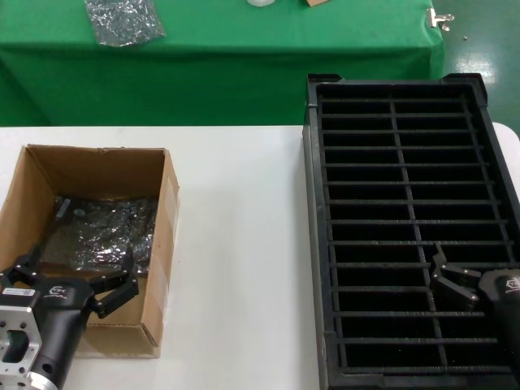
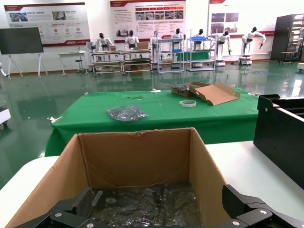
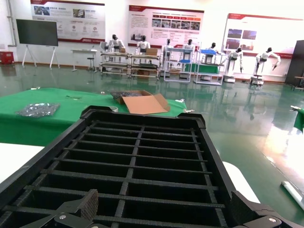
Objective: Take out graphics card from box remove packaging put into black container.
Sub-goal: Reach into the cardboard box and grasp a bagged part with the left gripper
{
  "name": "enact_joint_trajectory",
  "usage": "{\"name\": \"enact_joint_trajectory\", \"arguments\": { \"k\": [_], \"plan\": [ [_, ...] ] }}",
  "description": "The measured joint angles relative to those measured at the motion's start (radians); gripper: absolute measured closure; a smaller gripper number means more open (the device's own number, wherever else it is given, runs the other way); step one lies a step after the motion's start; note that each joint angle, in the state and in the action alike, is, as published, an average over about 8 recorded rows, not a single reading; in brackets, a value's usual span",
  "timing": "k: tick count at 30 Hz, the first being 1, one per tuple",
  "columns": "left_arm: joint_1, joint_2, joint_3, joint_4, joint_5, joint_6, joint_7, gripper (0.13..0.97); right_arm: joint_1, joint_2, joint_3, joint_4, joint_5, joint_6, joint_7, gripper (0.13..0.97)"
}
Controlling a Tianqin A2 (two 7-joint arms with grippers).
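The brown cardboard box (image 1: 166, 211) stands open on the left of the white table. The wrinkly silver packaging (image 1: 106, 231) lies flat on its floor (image 2: 147, 206). The graphics card is hidden; no board shows through the bag. My left gripper (image 1: 81, 264) hangs open over the box's near end, its fingers (image 2: 83, 202) spread wide above the bag without touching it. The black container (image 1: 313, 203) fills the right side, and every slot in view is bare. My right gripper (image 1: 447, 272) hovers open over the container's near right column (image 3: 165, 206), holding nothing.
Behind the white table (image 1: 244, 244) runs a green-covered table (image 1: 244, 49) with a smaller glittery bag (image 1: 122, 20), a tape roll (image 2: 188, 103) and an opened carton (image 2: 213, 92). A strip of bare tabletop separates box and container.
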Motion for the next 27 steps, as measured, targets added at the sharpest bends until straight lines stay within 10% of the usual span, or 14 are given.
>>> {"name": "enact_joint_trajectory", "arguments": {
  "k": [16, 27],
  "plan": [
    [-0.029, -0.013, -0.022, 0.013, 0.023, 0.061, 0.051, 0.132, 0.000, 0.000, 0.000, 0.000, 0.000, 0.000, 0.000, 0.129],
    [-0.274, -0.227, 0.056, 0.154, 0.161, 0.228, 0.192, 0.132, 0.000, 0.000, 0.000, 0.000, 0.000, 0.000, 0.000, 0.129]
  ]
}}
